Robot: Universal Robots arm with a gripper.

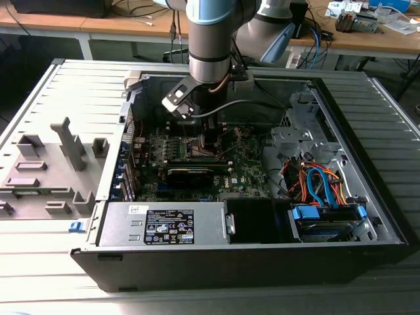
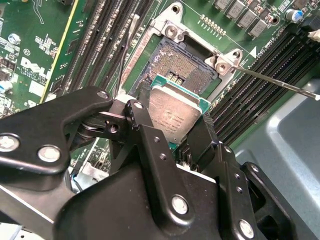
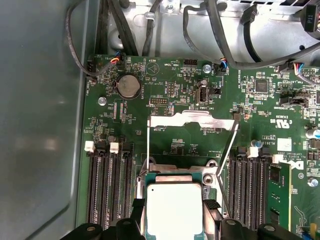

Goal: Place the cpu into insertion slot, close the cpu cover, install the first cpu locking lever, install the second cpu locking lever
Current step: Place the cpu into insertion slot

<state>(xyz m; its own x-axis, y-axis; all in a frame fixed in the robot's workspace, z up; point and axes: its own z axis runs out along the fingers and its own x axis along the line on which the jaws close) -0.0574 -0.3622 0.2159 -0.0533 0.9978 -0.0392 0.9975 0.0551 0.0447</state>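
My gripper [image 2: 172, 119] is shut on the cpu [image 2: 175, 107], a small square chip with a silver-grey top, pinched at two opposite edges by black fingers [image 2: 141, 120]. The chip hangs just over the near part of the insertion slot [image 2: 175, 67], whose dark pin field is still partly exposed. In the first wrist view the cpu [image 3: 174, 212] sits inside the socket's silvery rim [image 3: 177, 170], the gripper [image 3: 175, 207] around it. The cpu cover [image 3: 192, 119] stands flipped back. Two thin locking levers [image 3: 227, 150] [image 3: 148, 145] stick up beside it. In the exterior view the gripper [image 1: 209, 141] is low over the motherboard.
Long black memory slots [image 3: 107, 185] flank the socket, with a green module [image 3: 280, 190] in one. A round coin battery [image 3: 128, 86] and cables lie beyond. The case holds a power supply [image 1: 170, 226] and a cabled drive cage [image 1: 321, 190]. Grey fixtures [image 1: 46, 170] stand outside.
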